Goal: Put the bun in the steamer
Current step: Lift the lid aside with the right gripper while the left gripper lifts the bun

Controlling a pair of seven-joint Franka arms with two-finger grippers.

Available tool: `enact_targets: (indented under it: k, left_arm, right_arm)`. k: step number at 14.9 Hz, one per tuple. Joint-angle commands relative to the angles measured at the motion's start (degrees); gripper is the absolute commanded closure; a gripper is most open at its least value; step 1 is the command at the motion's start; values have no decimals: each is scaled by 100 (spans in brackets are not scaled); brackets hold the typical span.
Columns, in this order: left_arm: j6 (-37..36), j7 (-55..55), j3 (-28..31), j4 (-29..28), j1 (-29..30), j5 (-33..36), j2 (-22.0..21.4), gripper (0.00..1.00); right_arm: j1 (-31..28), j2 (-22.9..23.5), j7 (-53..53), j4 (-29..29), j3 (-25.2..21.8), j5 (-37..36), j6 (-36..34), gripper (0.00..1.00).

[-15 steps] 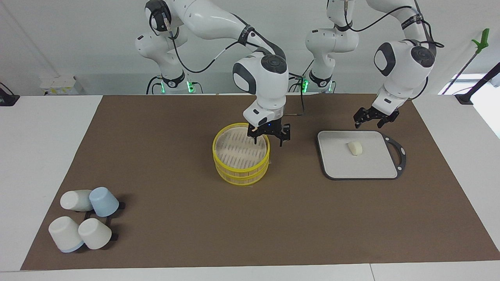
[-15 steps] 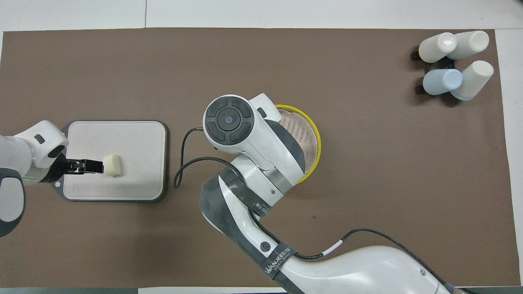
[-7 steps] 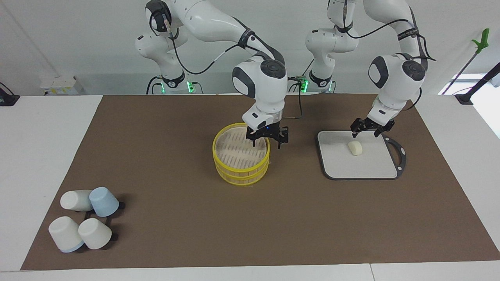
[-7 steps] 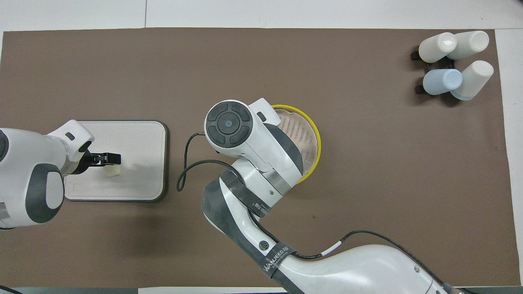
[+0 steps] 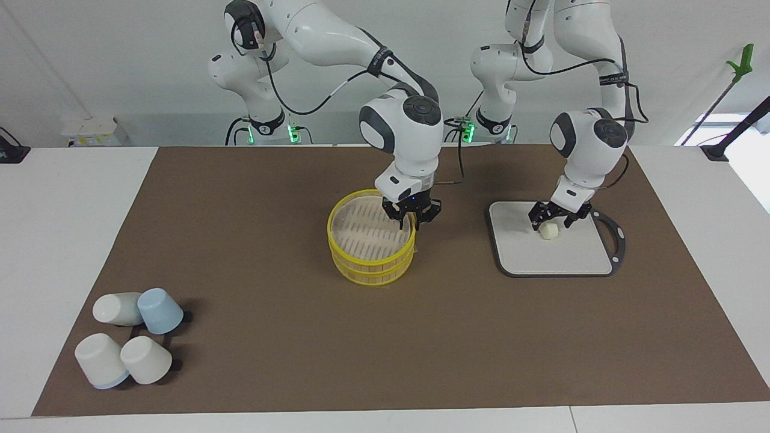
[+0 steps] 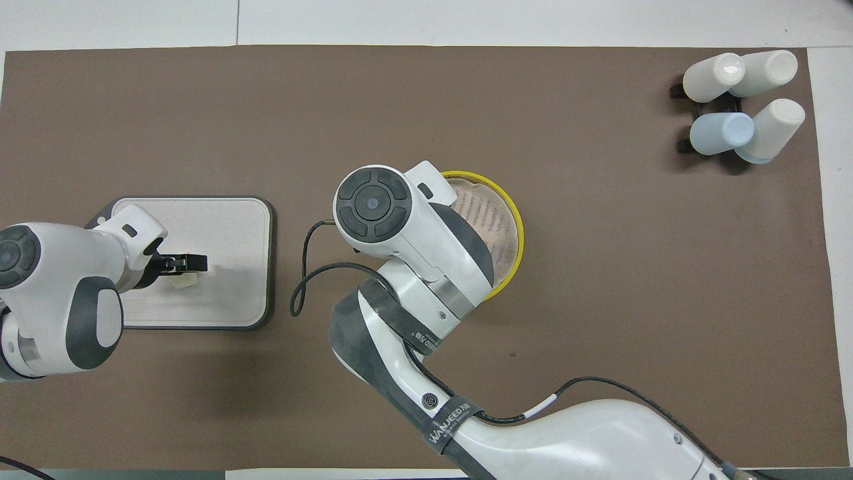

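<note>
Cream-white bun (image 5: 548,231); yellow-rimmed steamer (image 5: 371,243), pale slatted floor; grey board (image 5: 553,254), black rim; brown mat (image 5: 252,240)

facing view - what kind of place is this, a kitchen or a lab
Most likely a robotics lab staged with kitchen props: two Franka arms bolted at a white table covered by a brown mat, with a steamer, a bun on a grey board, and cups.

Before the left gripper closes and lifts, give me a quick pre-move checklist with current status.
1. Bun on the grey board: ok.
2. Left gripper down at the bun, fingers astride it: ok.
3. Bun gripped: not ok, jaws open.
4. Steamer uncovered: not ok, lid on.
5. Right gripper at the lid's rim on the board's side: ok; grip cannot tell.
6. Cups away from the path: ok.
</note>
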Motion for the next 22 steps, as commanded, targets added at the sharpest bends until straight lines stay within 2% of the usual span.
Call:
enact_targets:
  k: [1,2,6,9,11,16,18,22]
  left_arm:
    - [190,-152,46,-145,-49,116,-29,0]
    - [190,-161,46,-180,-49,116,-38,0]
    - [207,-170,46,-198,-40,116,-38,23]
    - [242,-328,46,-198,-49,116,-29,49]
    - [234,-328,46,-198,-58,116,-29,65]
    - [164,-337,38,-128,-66,116,-12,66]
    - [76,-564,29,21,-101,116,23,66]
    - [-1309,-1232,20,1144,-522,81,164,66]
  right_arm:
    - [-76,-23,-329,-107,5,-51,124,100]
    - [-84,-32,-496,-81,5,-51,116,100]
    - [-189,-49,-646,226,-3,-34,-384,100]
    - [-610,-137,-1462,525,23,28,-692,100]
    - [-761,-260,-1578,543,23,36,-746,100]
    - [-1305,-445,-1877,508,23,45,-903,100]
    - [-1604,-523,-2401,508,23,54,-1061,100]
    - [-2253,-594,-3508,508,40,185,-1229,100]
